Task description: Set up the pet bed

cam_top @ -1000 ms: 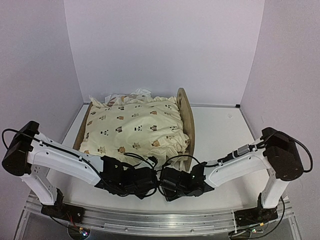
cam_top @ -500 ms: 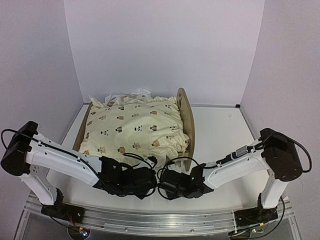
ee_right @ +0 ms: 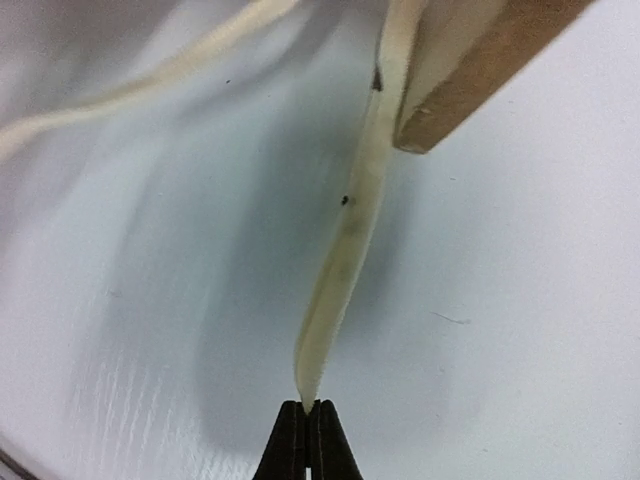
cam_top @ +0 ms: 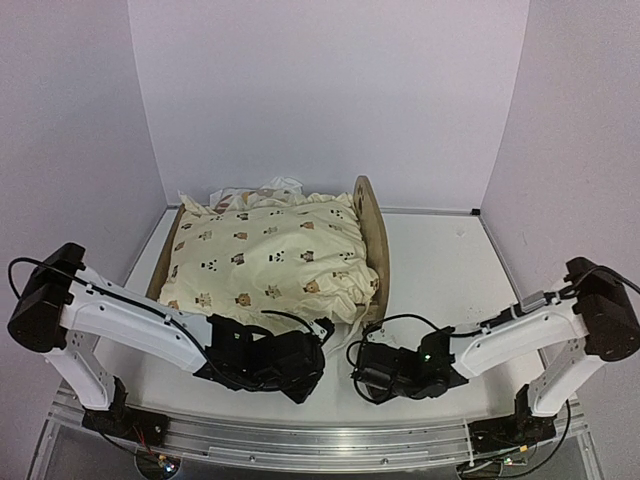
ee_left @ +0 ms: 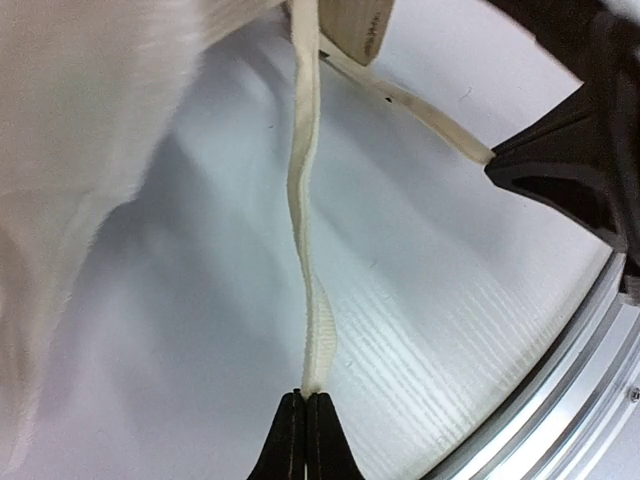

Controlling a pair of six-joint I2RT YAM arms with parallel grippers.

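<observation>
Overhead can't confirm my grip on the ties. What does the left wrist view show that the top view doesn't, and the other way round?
Only the left wrist view: the left gripper shut on a cream strap that runs up to a wooden corner of the bed, and a second strap ending at the tip of the right gripper. Only the top view: the printed quilt covering the bed and the rounded end board. Both: the white table, and the two grippers side by side near the bed's front corner.

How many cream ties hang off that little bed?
2. The left hand pinches one tie, the right hand the other tie; more may hide under the quilt.
</observation>
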